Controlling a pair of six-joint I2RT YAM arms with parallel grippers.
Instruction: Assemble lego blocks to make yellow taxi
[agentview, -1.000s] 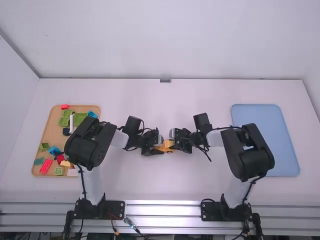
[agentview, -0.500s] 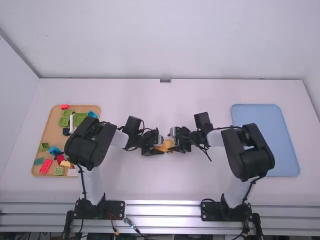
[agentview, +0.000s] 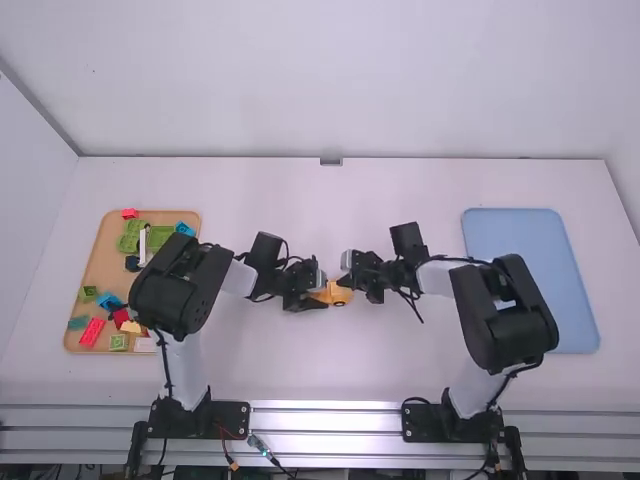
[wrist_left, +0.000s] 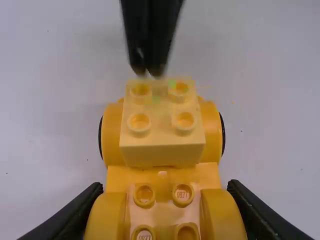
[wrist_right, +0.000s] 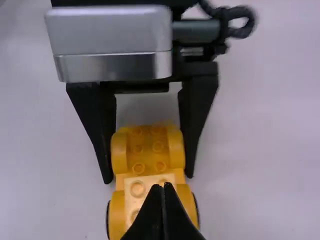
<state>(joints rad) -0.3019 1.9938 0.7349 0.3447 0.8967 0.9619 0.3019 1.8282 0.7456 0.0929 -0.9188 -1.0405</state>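
Tray, tan: at the left of the table (agentview: 300, 380), its rim (agentview: 101, 265) enclosing loose parts, among them a red brick (agentview: 91, 332), a blue brick (agentview: 108, 299) and a green plate (agentview: 129, 242).
Left gripper (wrist_right: 148, 175): closed around one end of the taxi chassis, a finger on either outer side at the rounded fenders.
Left-hand hazard: a slack or uneven hold could let the chassis tip or twist if the raised end is pushed from above; too hard a squeeze might spring it loose.
Taxi chassis (wrist_left: 114, 177): yellow, near the middle of the table, one end between the left gripper's fingers, the other projecting toward the right gripper, with a black wheel (wrist_left: 223, 134) at its side.
Pale yellow 2x2 brick (wrist_left: 162, 155): studs up, on the chassis's projecting end, beyond the left gripper's fingers; looks squarely placed, though full seating cannot be told.
Brick hazard: if only partly clutched, it could lift at one edge or pop off, should pressure fall off-centre.
Right gripper (wrist_right: 162, 189): fingertips together with nothing between them, at the brick's outer end; contact cannot be told.
Right-hand hazard: narrow tips could slide off a stud and knock the brick askew.
Step, as judged: seating the brick by pressing; an even push near its centre seems called for.
Tray, blue: at the right (agentview: 520, 230), partly under the right arm (agentview: 500, 305).
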